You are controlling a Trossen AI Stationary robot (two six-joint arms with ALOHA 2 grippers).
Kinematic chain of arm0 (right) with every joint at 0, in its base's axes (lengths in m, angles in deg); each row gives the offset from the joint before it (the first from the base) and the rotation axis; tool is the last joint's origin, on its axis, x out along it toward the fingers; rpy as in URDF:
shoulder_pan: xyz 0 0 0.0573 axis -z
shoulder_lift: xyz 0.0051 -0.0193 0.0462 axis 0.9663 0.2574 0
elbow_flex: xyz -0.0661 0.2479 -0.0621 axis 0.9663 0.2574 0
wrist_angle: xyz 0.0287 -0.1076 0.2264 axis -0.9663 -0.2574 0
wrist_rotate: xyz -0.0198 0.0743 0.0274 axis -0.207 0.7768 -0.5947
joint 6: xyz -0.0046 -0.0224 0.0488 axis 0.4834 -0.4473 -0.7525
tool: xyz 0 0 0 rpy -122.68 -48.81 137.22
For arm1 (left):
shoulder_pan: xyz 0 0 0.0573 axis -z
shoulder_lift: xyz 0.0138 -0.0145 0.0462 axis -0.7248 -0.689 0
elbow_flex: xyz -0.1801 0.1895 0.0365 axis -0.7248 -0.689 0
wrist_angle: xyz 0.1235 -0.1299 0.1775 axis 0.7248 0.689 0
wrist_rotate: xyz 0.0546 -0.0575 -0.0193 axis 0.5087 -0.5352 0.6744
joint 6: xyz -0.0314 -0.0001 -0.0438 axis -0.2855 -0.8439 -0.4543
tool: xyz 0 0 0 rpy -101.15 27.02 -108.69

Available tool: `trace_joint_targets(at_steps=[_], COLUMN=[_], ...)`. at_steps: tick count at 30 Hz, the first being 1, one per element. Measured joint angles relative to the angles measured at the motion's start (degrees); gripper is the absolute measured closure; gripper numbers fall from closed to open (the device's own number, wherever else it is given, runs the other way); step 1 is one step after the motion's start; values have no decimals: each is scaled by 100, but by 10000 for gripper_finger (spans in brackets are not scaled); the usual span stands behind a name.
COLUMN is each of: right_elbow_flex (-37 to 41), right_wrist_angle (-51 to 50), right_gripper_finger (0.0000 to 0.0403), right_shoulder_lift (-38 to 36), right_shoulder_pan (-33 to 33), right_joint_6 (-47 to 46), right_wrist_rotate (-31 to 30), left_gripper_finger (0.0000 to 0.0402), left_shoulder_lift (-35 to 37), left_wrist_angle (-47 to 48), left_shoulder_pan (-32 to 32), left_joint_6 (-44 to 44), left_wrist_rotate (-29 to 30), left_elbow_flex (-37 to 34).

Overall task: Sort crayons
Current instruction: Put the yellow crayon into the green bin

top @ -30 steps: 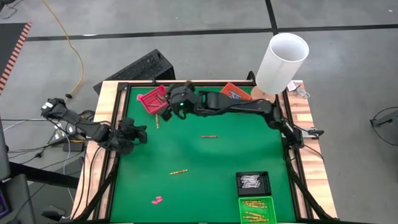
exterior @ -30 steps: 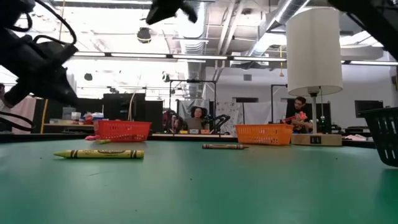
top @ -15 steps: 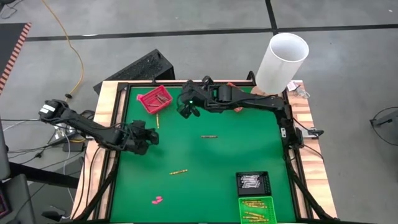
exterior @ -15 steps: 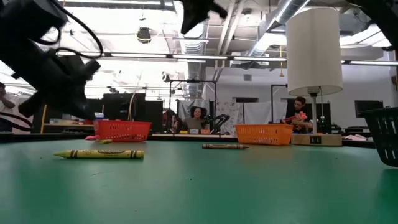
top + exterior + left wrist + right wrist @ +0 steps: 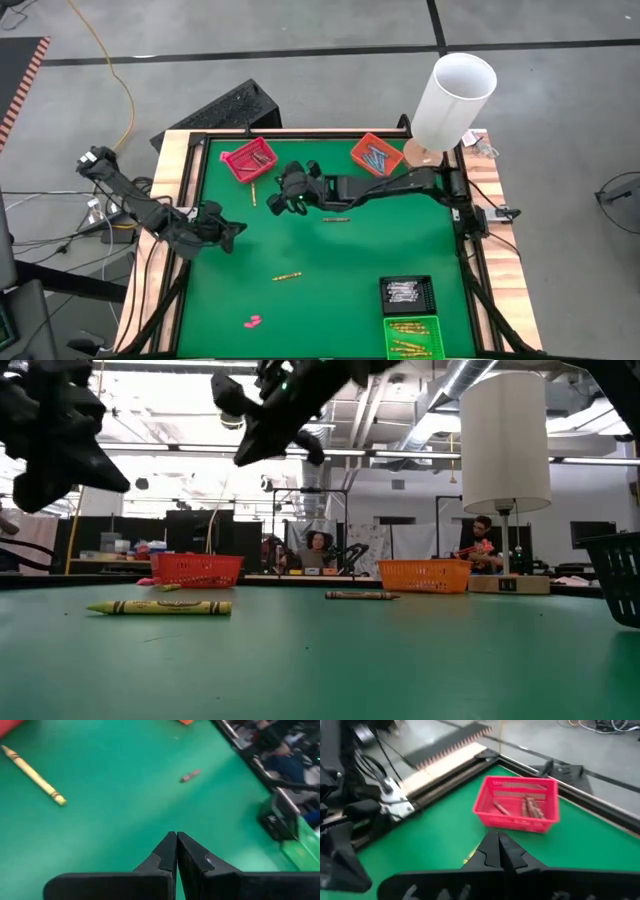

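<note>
Three crayons lie flat on the green mat: a yellow one [image 5: 287,275] near the middle, a dark one [image 5: 336,219] farther back, and a yellow one [image 5: 253,193] beside the red basket [image 5: 247,160]. In the right wrist view the red basket [image 5: 517,802] holds reddish crayons [image 5: 530,807]. My right gripper [image 5: 274,206] hangs shut above the mat, just nearer than that basket, and holds nothing. My left gripper [image 5: 238,229] is shut and empty at the mat's left side. Its wrist view shows the yellow crayon [image 5: 34,775] and the dark crayon [image 5: 190,775] ahead of it.
An orange basket [image 5: 376,153] with crayons stands at the back. A black tray [image 5: 406,293] and a green tray [image 5: 413,335] sit at the near right. A small pink lump [image 5: 252,321] lies near the front. A tall white cylinder [image 5: 455,100] stands at the back right corner.
My right gripper, shut throughout, has swung from over the red basket toward the table's right edge and back, and has come down toward the near edge, ending lower beside the basket. My left gripper has shifted a little over the mat's left side and tipped.
</note>
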Motion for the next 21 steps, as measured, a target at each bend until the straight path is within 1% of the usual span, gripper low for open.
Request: trace_joint_targets(at_steps=[3, 5, 6, 8, 10, 12, 15, 18, 21], right_elbow_flex=[460, 549, 549, 419, 281, 133, -8, -154, -277], right_wrist_angle=[906, 1446, 1490, 1571, 1441, 1413, 1095, 544, 254], right_gripper_finger=[403, 403, 403, 403, 403, 403, 403, 403, 403], right_shoulder_lift=[10, 168, 222, 494, 668, 758, 619, 320, -37], right_shoulder_pan=[13, 20, 17, 0, -8, -76, -209, -311, -329], right_joint_6=[-56, -60, -54, -61, -105, -275, -217, -188, 125], right_wrist_rotate=[6, 10, 32, 262, 461, 422, -125, -713, -789], left_gripper_finger=[401, 401, 401, 401, 401, 401, 401, 401, 401], left_shoulder_lift=[362, 568, 661, 751, 775, 724, 490, 136, -293], left_wrist_angle=[50, 98, 166, 422, 858, 1302, 1966, 2395, 2270], left_shoulder_pan=[188, 265, 282, 300, 293, 237, 18, -350, -722], left_joint_6=[206, 280, 286, 134, -92, -427, -1049, -1340, -1271], left_wrist_rotate=[-179, -361, -411, -341, -88, 379, 1013, 1092, 1006], left_elbow_flex=[0, 0, 0, 0, 0, 0, 0, 0, -2])
